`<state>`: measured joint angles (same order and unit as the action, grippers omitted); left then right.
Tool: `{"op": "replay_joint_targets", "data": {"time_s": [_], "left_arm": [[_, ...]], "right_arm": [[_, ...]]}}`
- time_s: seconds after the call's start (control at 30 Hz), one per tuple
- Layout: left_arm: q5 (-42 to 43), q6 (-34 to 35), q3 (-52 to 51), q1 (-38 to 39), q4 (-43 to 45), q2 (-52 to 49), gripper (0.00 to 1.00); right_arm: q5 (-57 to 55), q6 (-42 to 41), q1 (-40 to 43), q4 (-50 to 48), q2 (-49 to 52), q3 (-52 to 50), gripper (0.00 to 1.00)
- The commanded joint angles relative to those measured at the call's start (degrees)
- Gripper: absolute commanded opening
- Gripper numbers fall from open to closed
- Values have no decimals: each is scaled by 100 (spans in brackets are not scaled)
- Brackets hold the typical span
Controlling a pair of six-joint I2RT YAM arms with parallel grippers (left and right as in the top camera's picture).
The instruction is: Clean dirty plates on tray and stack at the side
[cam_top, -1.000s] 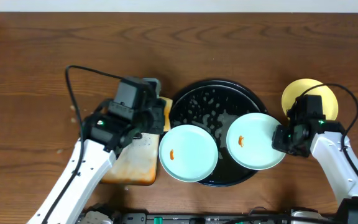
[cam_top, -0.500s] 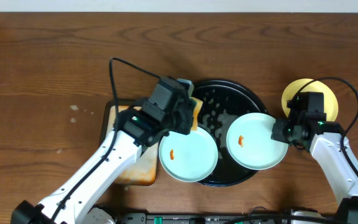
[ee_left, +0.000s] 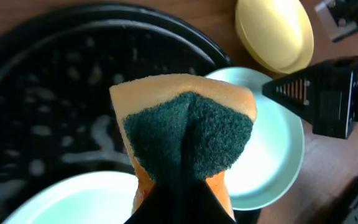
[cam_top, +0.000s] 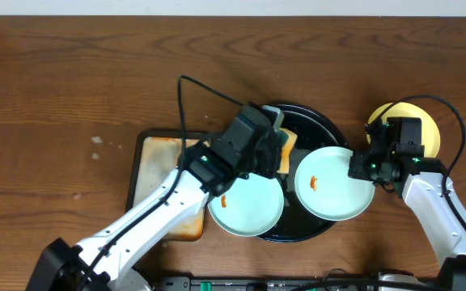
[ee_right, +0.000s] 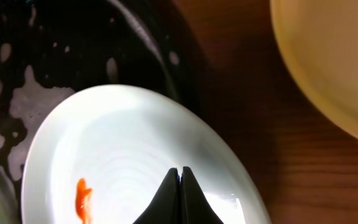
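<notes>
Sponge [cam_top: 288,141] first: from overhead the left gripper [cam_top: 279,139] holds it clamped above the black tray [cam_top: 318,128], between the left mint plate [cam_top: 253,212] and the right mint plate [cam_top: 330,186] — likely poised to scrub one of them. The right gripper [cam_top: 362,166] sits at the right mint plate's outer edge, probably to steady it; the yellow plate [cam_top: 395,115] lies outside the tray, on the table [cam_top: 55,81] beside it. Left wrist: the sponge is pinched with its green face toward the camera, foam [ee_left: 98,134] below. Right wrist: jaws closed tip to tip over that plate, its orange smear [ee_right: 82,193] uncleaned — whether they nip the rim or only press, I cannot tell.
</notes>
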<state>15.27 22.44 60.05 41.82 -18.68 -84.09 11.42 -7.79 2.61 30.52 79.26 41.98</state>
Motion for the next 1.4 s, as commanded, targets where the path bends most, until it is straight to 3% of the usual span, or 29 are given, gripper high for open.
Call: {"op": "replay_joint_targets", "data": {"time_s": [0.0,0.17,0.27,0.4,0.5,0.87,1.13,1.23,1.37], "left_arm": [[81,101,116,11,-33,-120,11],[81,98,116,15,-26,-133,11],[83,98,116,15,-28,-133,11],[81,68,116,79,-42,-138,11],[76,46,116,195,39,-170,11],[63,15,116,328,111,-417,11],[63,13,116,328,107,-444,11],[63,15,116,328,107,-444,11],[61,13,116,328,125,-444,11]], "right_arm": [[260,127,-17,94,-109,46,1],[262,101,66,170,-590,87,15],[234,101,85,479,-892,153,33],[-149,33,85,1156,-968,133,39],[-859,-470,85,1475,-883,96,38],[-1290,-1047,179,1714,-761,-146,34],[-684,-815,400,883,-546,-732,17],[-426,-800,400,577,-520,-813,5],[-302,-671,393,225,-535,-800,1]]}}
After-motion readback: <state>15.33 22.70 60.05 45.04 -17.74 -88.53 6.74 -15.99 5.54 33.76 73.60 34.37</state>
